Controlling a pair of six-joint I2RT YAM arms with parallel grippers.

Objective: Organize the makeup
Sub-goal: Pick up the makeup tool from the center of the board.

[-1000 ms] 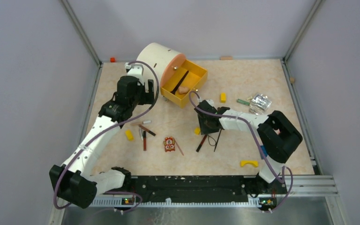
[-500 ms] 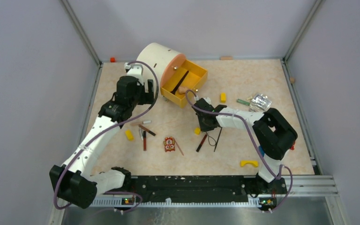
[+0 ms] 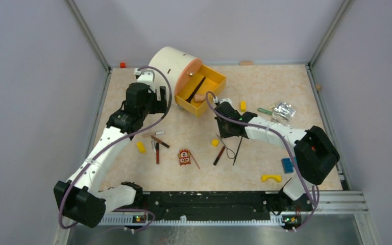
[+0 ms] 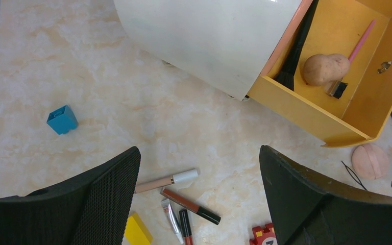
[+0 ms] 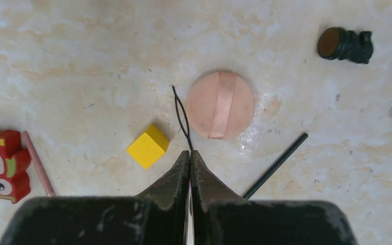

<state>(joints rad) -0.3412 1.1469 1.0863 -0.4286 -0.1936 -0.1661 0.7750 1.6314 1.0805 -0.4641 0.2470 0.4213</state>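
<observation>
The table [image 3: 265, 92] carries a white drum [image 3: 171, 64] at its far left, with a yellow drawer [image 4: 306, 109] pulled out to the right. In the drawer lie a black brush [image 4: 298, 48], a beige sponge [image 4: 325, 68] and a pink brush [image 4: 360, 43]. The left gripper [image 4: 199, 150] hangs just left of the drum with its jaws wide apart and nothing between them. Below it, on the near side, a cluster of sticks [image 4: 189, 206] lies on the table. The right gripper [image 5: 190, 153] is at mid-table, near of the drawer, its jaws pressed together on nothing, above the wire loop [image 5: 181, 115], which lies on the table and reaches out past the tips. A round puff [image 5: 220, 104] lies flat just past the tips, right beside the loop; whether they touch I cannot tell. A red toy [image 5: 0, 163], a black stick [image 5: 275, 165] and a yellow block [image 5: 148, 146] lie close around the gripper, the block just off the loop's other side.
</observation>
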